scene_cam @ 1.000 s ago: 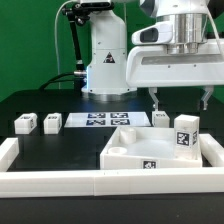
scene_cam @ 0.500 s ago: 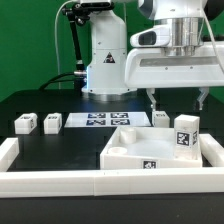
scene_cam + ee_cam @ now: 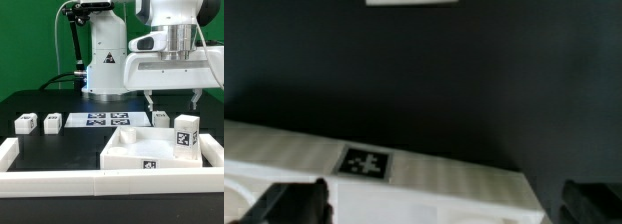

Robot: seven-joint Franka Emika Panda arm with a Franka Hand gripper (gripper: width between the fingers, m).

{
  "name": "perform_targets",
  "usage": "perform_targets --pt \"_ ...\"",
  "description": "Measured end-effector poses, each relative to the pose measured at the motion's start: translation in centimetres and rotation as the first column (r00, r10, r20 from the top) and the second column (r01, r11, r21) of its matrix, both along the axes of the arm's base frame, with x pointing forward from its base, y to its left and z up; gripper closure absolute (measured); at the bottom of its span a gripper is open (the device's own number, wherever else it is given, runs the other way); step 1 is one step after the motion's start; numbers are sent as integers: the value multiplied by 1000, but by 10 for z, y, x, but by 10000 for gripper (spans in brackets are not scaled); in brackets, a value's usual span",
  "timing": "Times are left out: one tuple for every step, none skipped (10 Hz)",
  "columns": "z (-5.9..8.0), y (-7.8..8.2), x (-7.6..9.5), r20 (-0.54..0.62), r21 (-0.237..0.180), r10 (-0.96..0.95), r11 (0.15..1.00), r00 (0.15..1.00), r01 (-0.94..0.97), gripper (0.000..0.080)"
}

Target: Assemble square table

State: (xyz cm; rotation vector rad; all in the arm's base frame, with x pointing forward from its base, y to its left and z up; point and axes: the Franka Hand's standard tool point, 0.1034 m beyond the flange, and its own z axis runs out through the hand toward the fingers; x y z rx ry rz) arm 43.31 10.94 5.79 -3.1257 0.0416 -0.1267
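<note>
Hanging above the far edge of the square slab [image 3: 125, 160], the gripper [image 3: 173, 100] has its claw wide and holds nothing. The slab lies at five o'clock in the exterior view, and one leg block [image 3: 24, 123] sits at nine o'clock.
</note>
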Motion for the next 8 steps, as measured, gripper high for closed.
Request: perform_targets --pt "-1 0 -8 -9 0 0 1000 1000 0 151" --pt "-2 0 -11 -14 -1 1 1000 1000 -1 151" --pt "-4 0 -16 -20 -3 4 1000 1000 -4 151" --pt "-6 -1 -21 -27 -5 6 1000 1000 -7 151" --pt "-8 -1 -28 -34 -7 10 1000 999 -11 151" --pt "-10 -1 -32 -40 -9 13 1000 999 -13 151" --pt "-9 -1 -30 -38 -9 13 1000 999 -13 151" --pt "-10 -1 -32 -51 -10 13 1000 999 -13 151"
